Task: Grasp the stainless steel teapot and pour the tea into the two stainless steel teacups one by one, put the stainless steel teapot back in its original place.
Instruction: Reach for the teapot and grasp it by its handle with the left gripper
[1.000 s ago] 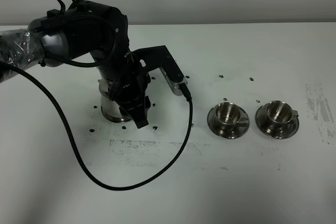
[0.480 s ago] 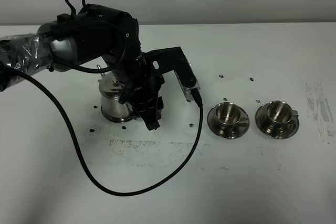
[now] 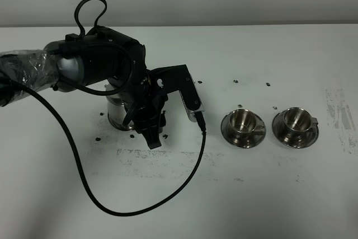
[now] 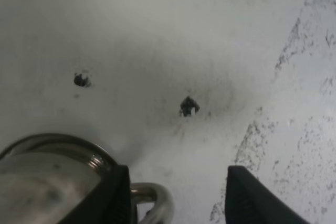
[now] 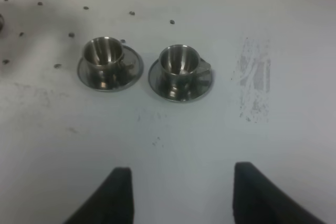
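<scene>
Left hand: fingers apart, nothing clamped. The loop handle of the stainless steel teapot sits between them, close against one finger and with a wide gap to the other. We cannot tell whether that near finger touches the steel.

Position: from the high camera the teapot stands on the desk at the left, mostly hidden under the left arm. The nearer teacup and the farther teacup sit side by side on their saucers, well apart from the pot. We see no dark liquid in either.

Handling, our estimate: polished steel, rigid, so it will not give under the fingers, but it is slick. If the pot is full it will be heavy, and its weight hangs to one side of the handle, so it may swing or twist in a light grip. We would take the loop squarely across its middle and close firmly before lifting.

Right hand: fingers apart, holding nothing, above bare desk with both cups ahead of it.
</scene>
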Tool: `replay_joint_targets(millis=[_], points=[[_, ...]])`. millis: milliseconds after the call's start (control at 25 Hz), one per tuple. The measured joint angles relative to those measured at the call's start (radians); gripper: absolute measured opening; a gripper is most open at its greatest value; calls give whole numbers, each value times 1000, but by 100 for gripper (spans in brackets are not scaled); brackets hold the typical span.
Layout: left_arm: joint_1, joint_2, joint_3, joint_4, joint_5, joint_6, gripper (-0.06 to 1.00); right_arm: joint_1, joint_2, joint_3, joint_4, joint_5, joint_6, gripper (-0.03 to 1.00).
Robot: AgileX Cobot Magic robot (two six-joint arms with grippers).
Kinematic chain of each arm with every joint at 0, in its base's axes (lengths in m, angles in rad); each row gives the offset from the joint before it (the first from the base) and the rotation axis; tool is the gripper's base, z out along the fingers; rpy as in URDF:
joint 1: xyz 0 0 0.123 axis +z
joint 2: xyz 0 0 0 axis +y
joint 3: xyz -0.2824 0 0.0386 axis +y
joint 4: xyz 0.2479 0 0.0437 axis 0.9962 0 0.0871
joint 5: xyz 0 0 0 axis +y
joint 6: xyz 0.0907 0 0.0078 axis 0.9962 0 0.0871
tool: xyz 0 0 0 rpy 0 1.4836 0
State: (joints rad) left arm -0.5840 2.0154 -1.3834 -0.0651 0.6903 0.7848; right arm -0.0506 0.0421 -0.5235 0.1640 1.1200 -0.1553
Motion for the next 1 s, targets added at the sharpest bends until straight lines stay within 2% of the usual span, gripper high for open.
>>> replay_joint_targets(millis=[120,400,600,1000], points=[[0,0,2,4,29,4,41,0,0,0,0,0,0,42],[0,0,2,49,177,30,41,0,0,0,0,0,0,42],[0,0,2,125,268,31,41,0,0,0,0,0,0,42],[0,0,2,253,339,31,41,0,0,0,0,0,0,42]])
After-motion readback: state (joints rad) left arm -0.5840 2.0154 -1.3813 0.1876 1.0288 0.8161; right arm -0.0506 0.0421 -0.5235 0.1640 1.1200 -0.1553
